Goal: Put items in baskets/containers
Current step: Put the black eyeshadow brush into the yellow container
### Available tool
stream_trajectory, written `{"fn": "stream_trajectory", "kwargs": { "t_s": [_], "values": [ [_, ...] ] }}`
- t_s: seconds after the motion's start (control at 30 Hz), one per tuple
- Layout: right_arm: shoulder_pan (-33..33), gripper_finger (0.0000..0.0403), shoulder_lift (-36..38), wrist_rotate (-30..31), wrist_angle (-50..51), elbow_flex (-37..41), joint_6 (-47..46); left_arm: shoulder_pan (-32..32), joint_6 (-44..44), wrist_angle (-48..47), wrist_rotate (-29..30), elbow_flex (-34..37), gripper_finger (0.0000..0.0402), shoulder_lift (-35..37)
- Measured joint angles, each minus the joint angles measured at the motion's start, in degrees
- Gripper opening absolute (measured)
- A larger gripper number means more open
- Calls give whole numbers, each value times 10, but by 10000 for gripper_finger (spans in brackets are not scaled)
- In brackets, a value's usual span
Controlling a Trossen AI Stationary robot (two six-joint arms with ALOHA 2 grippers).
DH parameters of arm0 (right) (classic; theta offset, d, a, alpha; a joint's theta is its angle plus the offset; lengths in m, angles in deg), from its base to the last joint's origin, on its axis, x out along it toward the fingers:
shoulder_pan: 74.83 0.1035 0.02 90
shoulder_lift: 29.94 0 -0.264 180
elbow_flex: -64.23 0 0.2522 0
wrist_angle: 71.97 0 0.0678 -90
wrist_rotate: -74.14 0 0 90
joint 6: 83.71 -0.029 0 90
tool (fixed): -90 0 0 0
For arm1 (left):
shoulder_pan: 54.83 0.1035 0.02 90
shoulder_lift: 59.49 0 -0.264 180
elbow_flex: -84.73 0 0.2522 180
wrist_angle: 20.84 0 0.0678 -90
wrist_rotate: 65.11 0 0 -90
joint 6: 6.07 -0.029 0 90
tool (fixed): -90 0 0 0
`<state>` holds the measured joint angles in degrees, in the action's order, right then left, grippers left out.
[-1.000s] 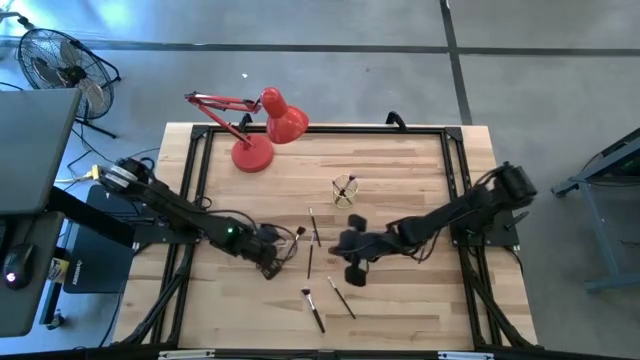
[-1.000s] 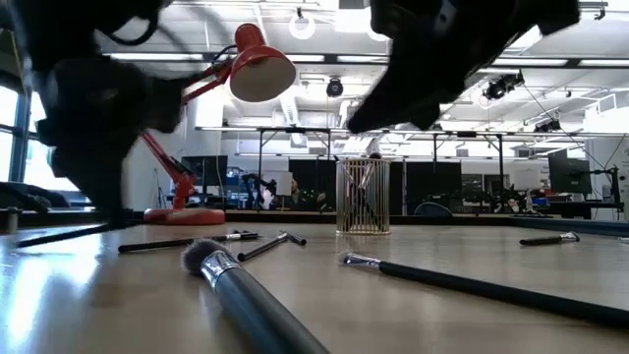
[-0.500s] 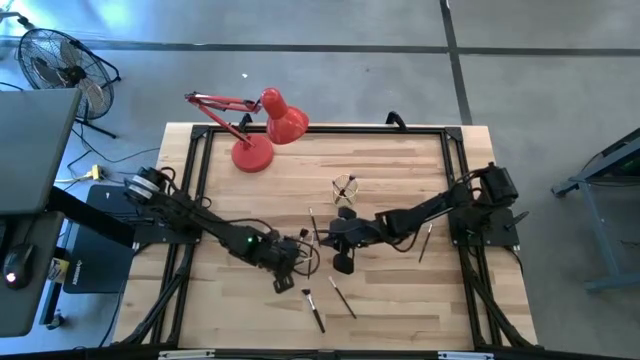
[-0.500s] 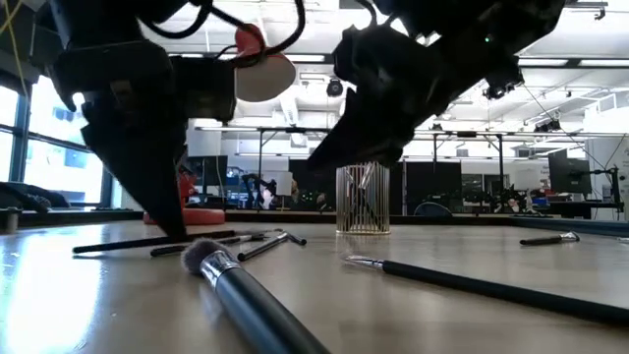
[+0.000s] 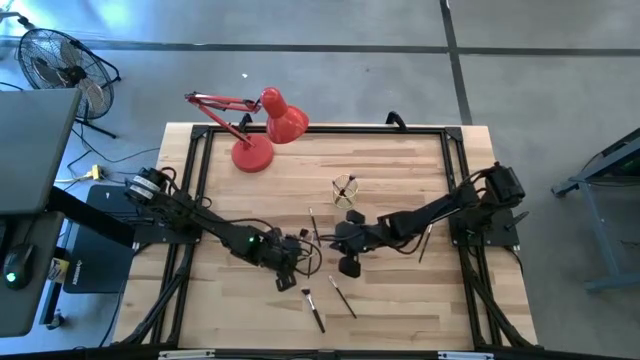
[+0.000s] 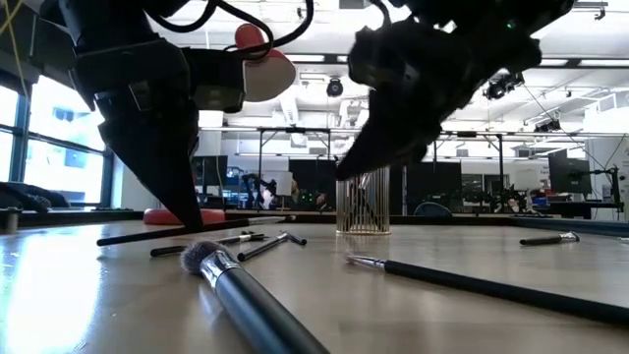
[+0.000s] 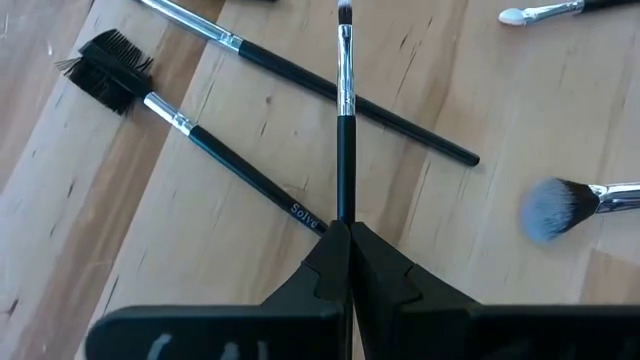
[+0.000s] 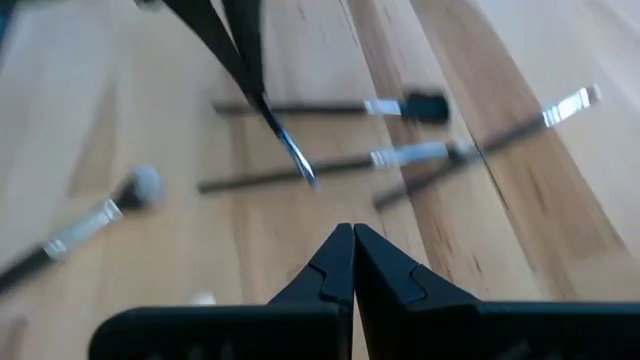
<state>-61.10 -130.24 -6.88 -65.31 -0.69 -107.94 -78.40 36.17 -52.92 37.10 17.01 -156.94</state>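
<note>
Well, my left pincer (image 7: 345, 235) is clamped together on the end of a thin brush (image 7: 345, 120), whose dark handle runs straight out from between my fingertips to a silver collar and a small dark tip. Seen from above, this pincer (image 5: 292, 252) sits low over the middle of the table (image 5: 400, 300), a little towards its near edge. From table height, the brush I hold (image 6: 147, 234) slants just above the wood. Below it on the boards lie a comb-headed brush (image 7: 190, 125) and a long brush (image 7: 300, 75), which crosses under the one I grip. A fluffy grey brush (image 7: 555, 210) lies off to one side, apart from them.

My right pincer (image 8: 345, 235) is pressed together with nothing between its fingers. It hangs over the table centre (image 5: 325, 240), close to my left one and pointing towards it, so that its own camera looks onto my left fingers and the brush they carry. Two loose brushes (image 5: 315, 308) lie on the wood nearer the front edge.

The gold wire cup (image 5: 345, 188) stands upright behind both pincers, towards the far side of the table, with a few sticks already leaning inside it. A red lamp (image 5: 265, 130) stands at the far left corner, well apart from the cup.
</note>
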Motion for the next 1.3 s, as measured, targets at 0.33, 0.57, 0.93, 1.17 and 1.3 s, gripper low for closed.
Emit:
{"fn": "stream_trajectory", "kwargs": {
  "t_s": [0.33,0.57,0.93,1.17,1.3],
  "values": [
    [42,2,1,30,-269,143,-181,0,11,2,4,0,0,0],
    [60,31,-5,144,-316,166,-343,0,34,20,33,0,0,1],
    [58,103,-73,149,-245,74,-471,38,114,23,39,0,0,1],
    [39,131,-76,157,-272,75,-507,42,124,25,37,0,0,1],
    [21,135,-89,144,-278,75,-572,45,125,39,38,0,0,1]
  ]
}}
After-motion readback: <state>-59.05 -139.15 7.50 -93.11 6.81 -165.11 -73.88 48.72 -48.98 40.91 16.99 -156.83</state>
